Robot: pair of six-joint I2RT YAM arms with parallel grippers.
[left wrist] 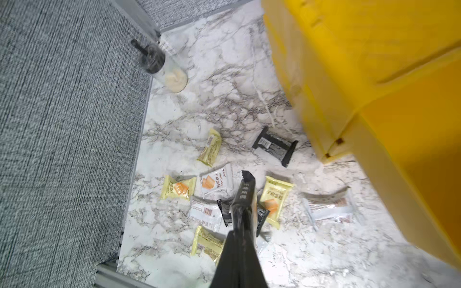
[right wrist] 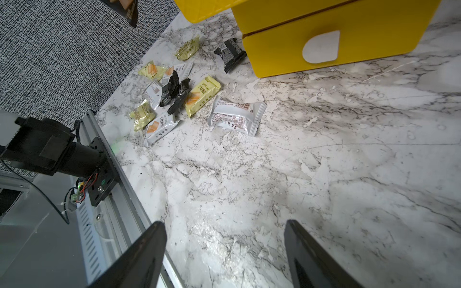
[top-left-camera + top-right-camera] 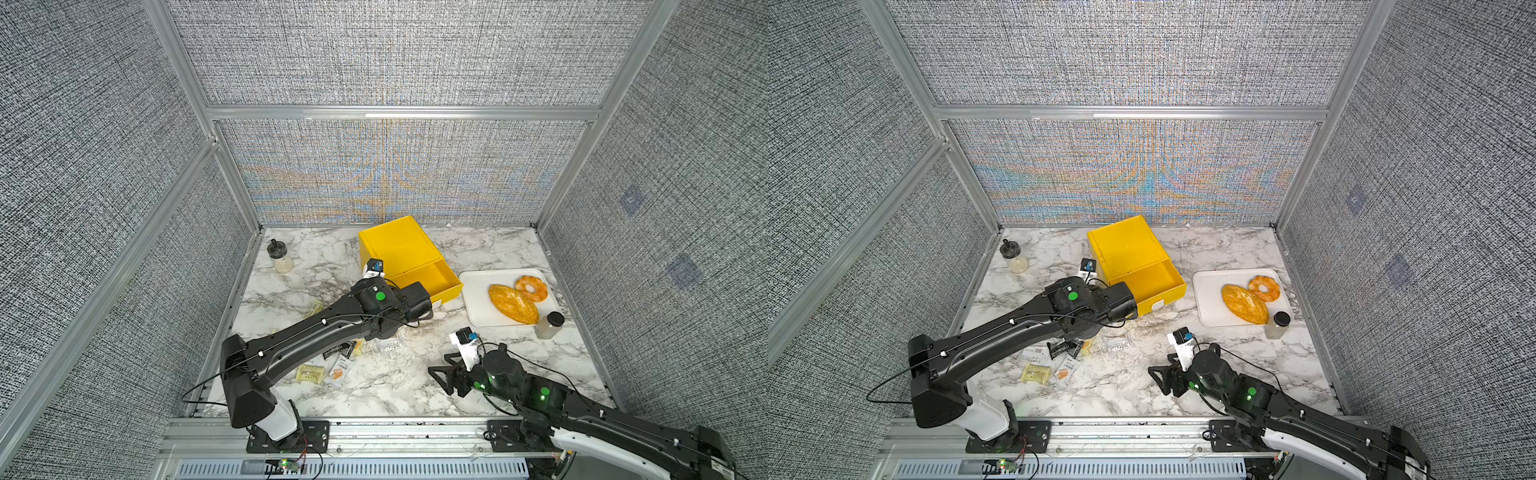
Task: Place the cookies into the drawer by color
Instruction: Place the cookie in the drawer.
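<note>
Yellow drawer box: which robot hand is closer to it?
Left. The left gripper, shut on a black packet, hangs right by the yellow drawer box's pulled-out drawer. The right gripper, open and empty, sits clearly farther off, out in front of it.

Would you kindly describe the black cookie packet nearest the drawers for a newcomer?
Find the yellow drawer unit on the marble table. Beside its base, toward the cookie pile, lies a black cookie packet. Unlike the pile's overlapping black packets, it lies alone.
</note>
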